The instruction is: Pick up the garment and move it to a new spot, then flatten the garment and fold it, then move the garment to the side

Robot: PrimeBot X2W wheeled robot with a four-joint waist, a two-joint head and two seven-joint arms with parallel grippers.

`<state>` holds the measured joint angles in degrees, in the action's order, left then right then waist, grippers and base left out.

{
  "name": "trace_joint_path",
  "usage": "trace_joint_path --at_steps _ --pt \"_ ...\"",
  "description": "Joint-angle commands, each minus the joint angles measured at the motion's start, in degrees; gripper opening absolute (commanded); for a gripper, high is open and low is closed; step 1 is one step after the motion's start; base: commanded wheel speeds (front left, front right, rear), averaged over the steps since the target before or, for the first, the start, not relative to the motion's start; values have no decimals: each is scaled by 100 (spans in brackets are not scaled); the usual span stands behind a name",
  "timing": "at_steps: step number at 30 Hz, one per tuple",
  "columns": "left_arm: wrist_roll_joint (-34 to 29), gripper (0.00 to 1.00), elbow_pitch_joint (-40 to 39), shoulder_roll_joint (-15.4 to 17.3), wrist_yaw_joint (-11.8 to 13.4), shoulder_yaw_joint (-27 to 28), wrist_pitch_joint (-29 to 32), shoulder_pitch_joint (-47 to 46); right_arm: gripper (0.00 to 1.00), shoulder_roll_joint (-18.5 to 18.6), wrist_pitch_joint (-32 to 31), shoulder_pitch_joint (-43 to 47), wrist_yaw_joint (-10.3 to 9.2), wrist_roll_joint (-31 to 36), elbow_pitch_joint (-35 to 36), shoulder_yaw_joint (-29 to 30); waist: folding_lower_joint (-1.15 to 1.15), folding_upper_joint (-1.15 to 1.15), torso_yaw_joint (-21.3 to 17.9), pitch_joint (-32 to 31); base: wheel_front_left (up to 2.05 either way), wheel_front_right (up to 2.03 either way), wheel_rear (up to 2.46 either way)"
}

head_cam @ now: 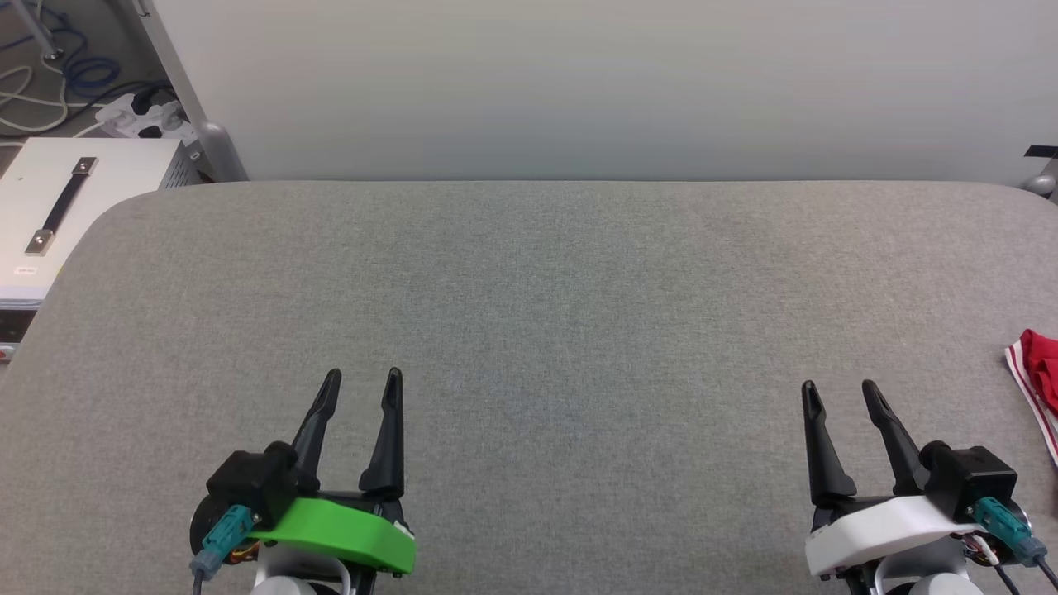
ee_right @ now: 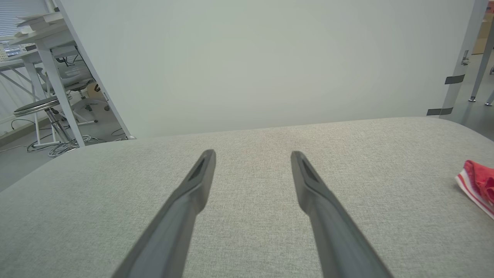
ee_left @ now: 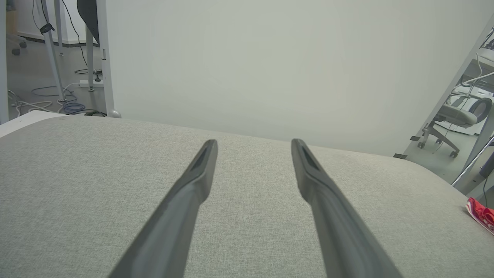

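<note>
The garment point(head_cam: 1040, 376) lies at the table's point(head_cam: 529, 273) far right, mostly cut off by the head view's edge. My right gripper point(head_cam: 839, 388) is near it and my left gripper point(head_cam: 362, 378) well apart. The 2 have fingers spread, holding nothing. My worry is that, reaching half-blind, I pinch only the striped trim and drag the garment off the side.

Readable text: none.
Sticker point(head_cam: 26, 270): on the white case point(head_cam: 116, 178) left of the surface point(head_cam: 529, 289); print too small to read.
Garment point(head_cam: 1043, 364): red corner with striped trim at the surface's right edge; nothing legible on it.
</note>
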<state>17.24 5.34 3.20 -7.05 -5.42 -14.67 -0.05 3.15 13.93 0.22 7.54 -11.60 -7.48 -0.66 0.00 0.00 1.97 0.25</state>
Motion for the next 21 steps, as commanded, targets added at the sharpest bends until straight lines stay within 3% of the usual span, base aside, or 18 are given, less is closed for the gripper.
trace_joint_path --at_steps 1,21 --pt "-5 0 -2 3 1 -1 7 -1 0 0 -7 0 0 -2 0 1 0 0 0 3 0 0 0" --pt "-246 0 -79 6 100 75 216 -1 0 0 -201 -3 -1 161 106 17 0 0 -29 -1 0 0 0"
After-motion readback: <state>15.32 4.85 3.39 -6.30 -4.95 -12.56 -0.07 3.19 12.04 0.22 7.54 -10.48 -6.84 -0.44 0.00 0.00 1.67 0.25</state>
